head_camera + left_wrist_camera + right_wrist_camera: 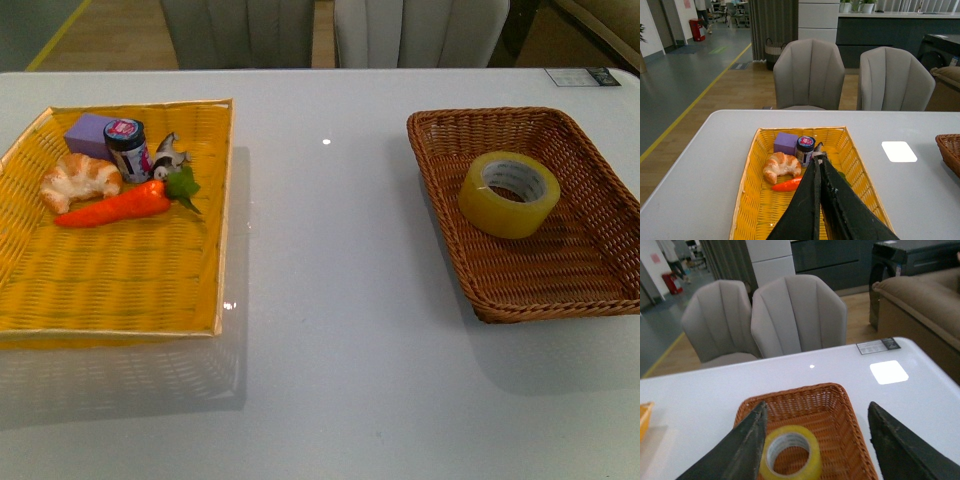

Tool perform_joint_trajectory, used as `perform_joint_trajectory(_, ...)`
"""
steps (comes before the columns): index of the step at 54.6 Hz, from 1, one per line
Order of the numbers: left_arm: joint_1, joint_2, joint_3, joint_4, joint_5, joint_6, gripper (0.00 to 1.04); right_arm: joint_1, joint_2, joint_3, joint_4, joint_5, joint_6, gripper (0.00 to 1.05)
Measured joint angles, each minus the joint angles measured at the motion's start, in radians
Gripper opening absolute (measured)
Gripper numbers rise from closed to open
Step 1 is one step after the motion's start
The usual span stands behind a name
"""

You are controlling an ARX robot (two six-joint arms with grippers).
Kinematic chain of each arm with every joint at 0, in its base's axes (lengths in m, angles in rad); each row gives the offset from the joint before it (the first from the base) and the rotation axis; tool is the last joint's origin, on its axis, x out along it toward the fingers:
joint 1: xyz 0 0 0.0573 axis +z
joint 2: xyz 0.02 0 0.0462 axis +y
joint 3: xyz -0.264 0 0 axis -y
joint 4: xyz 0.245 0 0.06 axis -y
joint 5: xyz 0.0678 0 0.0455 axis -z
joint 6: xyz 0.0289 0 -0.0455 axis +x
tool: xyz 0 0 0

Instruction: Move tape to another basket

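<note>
The yellowish tape roll (509,193) with a white core lies tilted in the dark brown wicker basket (590,275) at the right of the table. It also shows in the right wrist view (790,456), inside the basket (840,425). My right gripper (816,406) is open and empty, held above and in front of the basket, its jaws spread to either side of it. My left gripper (817,159) is shut and empty above the yellow tray (747,210). Neither arm shows in the front view.
The bright yellow woven tray (120,290) at the left holds a croissant (80,180), an orange carrot (115,207), a small jar (127,148), a purple block (88,133) and a small figure (168,154). Grey chairs (810,75) stand behind the white table.
</note>
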Motion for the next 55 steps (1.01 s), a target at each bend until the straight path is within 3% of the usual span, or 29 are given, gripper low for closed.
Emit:
perform_joint_trajectory(4,0.000,-0.121,0.000,-0.153,0.000,0.000,0.02,0.030,-0.076,-0.088,-0.002,0.029,-0.083,0.41)
perform_joint_trajectory(16,0.000,-0.164,0.000,-0.180,0.000,0.000,0.02,0.077,-0.248,-0.224,-0.045,0.082,-0.125,0.02)
perform_joint_trajectory(38,0.000,-0.164,0.000,-0.180,0.000,0.000,0.02,0.191,-0.581,-0.369,-0.240,0.183,-0.138,0.02)
perform_joint_trajectory(55,0.000,-0.164,0.000,-0.180,0.000,0.000,0.02,0.194,-0.839,-0.410,-0.448,0.193,-0.139,0.02)
